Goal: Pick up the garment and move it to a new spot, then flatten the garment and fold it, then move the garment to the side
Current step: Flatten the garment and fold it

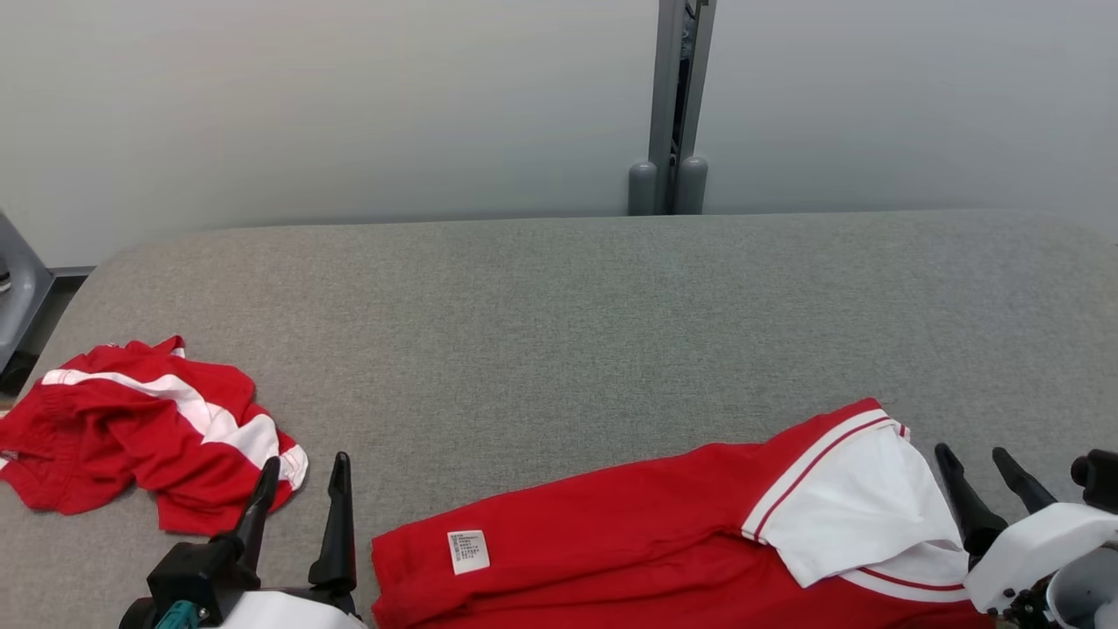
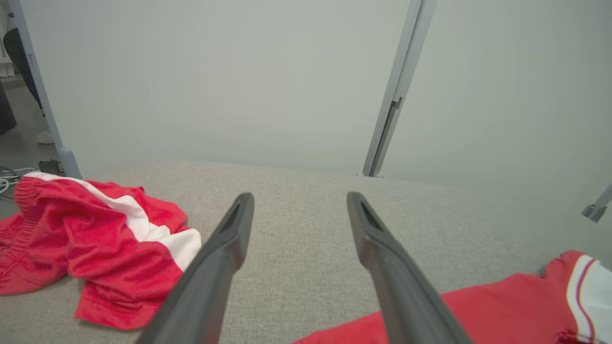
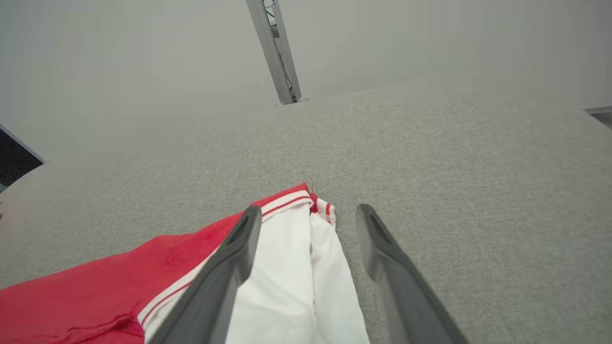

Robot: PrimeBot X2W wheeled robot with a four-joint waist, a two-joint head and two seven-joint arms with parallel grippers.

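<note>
**Left claw** [image 1: 306, 461]: jaws spread wide, nothing between them. It stands at the near edge of the tabletop [image 1: 568, 297], fingers pointing toward the far wall. In the left wrist view the left claw [image 2: 300, 196] has bare grey fabric surface between its fingers.

**Right claw** [image 1: 971, 452]: jaws likewise spread wide, nothing gripped. In the right wrist view the right claw [image 3: 310, 209] straddles the garment's far right corner. One finger is over the white panel, the other over bare tabletop. Contact with the cloth cannot be confirmed.

**Spread red garment** [image 1: 611, 542]: lies flat along the near edge of the tabletop, between the two claws. Its right end runs up to just beside the right claw. A white panel [image 1: 865, 498] edged with red and white stripes covers that right end. A small white label [image 1: 468, 551] sits on the red cloth near its left end, close to the left claw.

**Crumpled red garment** [image 1: 131, 437]: red with a white band, bunched in a heap at the left end of the tabletop. It is just left of the left claw and well apart from the spread garment.

**Surroundings**: a pale wall panel stands behind the tabletop, with a grey post [image 1: 672, 105] rising at its far edge.
</note>
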